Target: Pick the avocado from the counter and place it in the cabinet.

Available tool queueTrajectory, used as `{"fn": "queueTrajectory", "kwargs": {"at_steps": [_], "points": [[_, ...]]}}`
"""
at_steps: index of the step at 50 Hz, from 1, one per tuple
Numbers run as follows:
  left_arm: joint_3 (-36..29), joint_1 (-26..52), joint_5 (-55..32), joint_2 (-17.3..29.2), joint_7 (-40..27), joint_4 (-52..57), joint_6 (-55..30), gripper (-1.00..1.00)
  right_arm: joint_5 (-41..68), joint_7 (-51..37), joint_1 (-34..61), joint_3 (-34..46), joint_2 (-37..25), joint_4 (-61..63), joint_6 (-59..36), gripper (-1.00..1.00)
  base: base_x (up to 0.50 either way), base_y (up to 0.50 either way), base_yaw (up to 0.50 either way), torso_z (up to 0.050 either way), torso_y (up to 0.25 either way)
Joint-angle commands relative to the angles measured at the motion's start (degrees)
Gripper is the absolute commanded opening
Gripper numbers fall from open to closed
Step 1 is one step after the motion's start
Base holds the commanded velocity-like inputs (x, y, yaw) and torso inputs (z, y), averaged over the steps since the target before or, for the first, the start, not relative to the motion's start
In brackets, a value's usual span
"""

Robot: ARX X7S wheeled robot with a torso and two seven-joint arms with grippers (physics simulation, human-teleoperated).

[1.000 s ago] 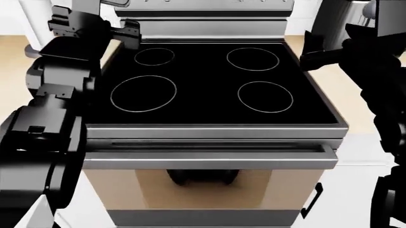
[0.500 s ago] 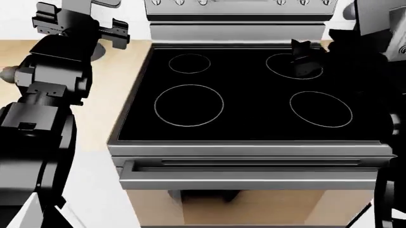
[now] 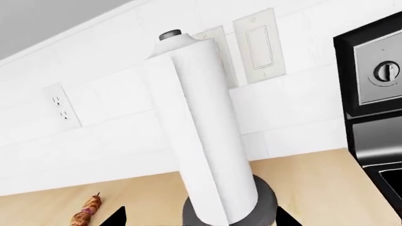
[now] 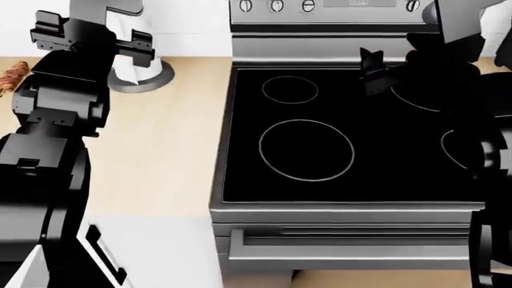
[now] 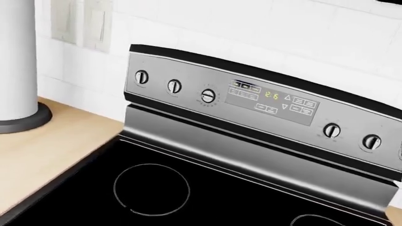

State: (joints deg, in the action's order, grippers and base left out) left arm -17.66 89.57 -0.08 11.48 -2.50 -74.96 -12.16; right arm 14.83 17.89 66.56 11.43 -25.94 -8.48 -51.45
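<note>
The avocado cannot be found in any of the three views, so where it lies on the counter (image 4: 160, 150) cannot be told. The counter is a light tan wood-grain top running along the left side of the black stovetop (image 4: 336, 138) in the head view.

The left claw (image 4: 92, 37) is held above the back of the counter, close to the wall, with its two fingers spread wide. In the left wrist view only the dark tips of those fingers (image 3: 118, 217) show at the frame's edge, set well apart with nothing between them. Just past it stands a paper towel roll (image 3: 201, 132), upright on a round grey base that rests on the counter. A meat skewer (image 3: 86, 212), orange-brown, lies flat on the counter beyond the roll, away from the stove; the head view catches it at the far left edge. On the white tiled wall behind the roll are a wall socket (image 3: 60, 106) and a light switch (image 3: 259, 44).

The right claw (image 4: 375, 66) hangs over the back burners of the stovetop, but it reads as a dark mass against black glass, and I cannot tell whether it is wide or narrow. The right wrist view shows none of its fingers, only the stovetop, the stove's control panel (image 5: 251, 99) with its knobs and small display, and part of the counter with the paper towel roll.
</note>
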Motion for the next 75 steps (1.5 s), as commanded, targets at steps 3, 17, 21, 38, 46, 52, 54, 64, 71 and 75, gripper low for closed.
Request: {"fn": "queueTrajectory", "kwargs": {"at_steps": [3,17,21,38,46,52,54,64,71,75], "points": [[0.27,-0.16,0.07,0.23,-0.21,-0.03,-0.25,1.0,-0.23,-0.02,0.3,0.28,-0.18,-0.28,1.3,1.0,0.09,0.49,0.0,0.0,0.0],[0.07,-0.39,0.11,0.15,-0.36,-0.03,-0.44,1.0,-0.16,-0.12,-0.31,0.16,-0.6,-0.04,1.92,1.0,0.08,0.5,0.0,0.0,0.0],[-0.08,-0.39,0.13,0.12,-0.39,-0.03,-0.51,1.0,-0.1,-0.2,-0.77,0.02,-0.75,0.1,2.16,1.0,0.08,0.5,0.0,0.0,0.0],[-0.18,-0.36,0.0,-0.17,-0.53,-0.03,-0.7,1.0,0.19,-0.36,-2.43,-0.33,-1.9,1.25,1.76,1.0,0.07,0.5,0.0,0.0,0.0],[-0.05,-0.36,0.05,-0.13,-0.59,-0.03,-0.69,1.0,0.26,-0.51,-2.35,-0.31,-1.83,1.3,1.79,1.0,0.07,0.5,0.0,0.0,0.0],[-0.02,-0.54,0.06,-0.09,-0.57,-0.03,-0.68,1.0,0.33,-0.6,-2.6,-0.3,-1.77,1.27,1.93,1.0,0.08,0.5,0.0,0.0,0.0],[-0.28,-0.56,0.18,-0.08,-0.38,-0.03,-0.76,1.0,0.35,-0.6,-3.05,-0.22,-1.78,1.41,2.08,1.0,0.08,0.5,0.0,0.0,0.0],[-0.31,-0.45,0.06,0.01,-0.22,-0.03,-0.61,1.0,0.83,-1.16,-4.56,-0.59,-1.39,2.71,2.09,1.0,0.08,0.49,0.0,0.0,0.0],[-0.33,-0.41,0.07,0.07,-0.14,-0.03,-0.61,1.0,0.98,-1.36,-5.15,-0.7,-1.3,3.1,2.36,1.0,0.1,0.49,0.0,0.0,0.0],[-0.25,-0.57,0.03,0.03,-0.2,-0.03,-0.56,1.0,1.13,-1.13,-5.79,-0.58,-1.52,3.72,2.56,1.0,0.13,0.48,0.0,0.0,0.0]]}}
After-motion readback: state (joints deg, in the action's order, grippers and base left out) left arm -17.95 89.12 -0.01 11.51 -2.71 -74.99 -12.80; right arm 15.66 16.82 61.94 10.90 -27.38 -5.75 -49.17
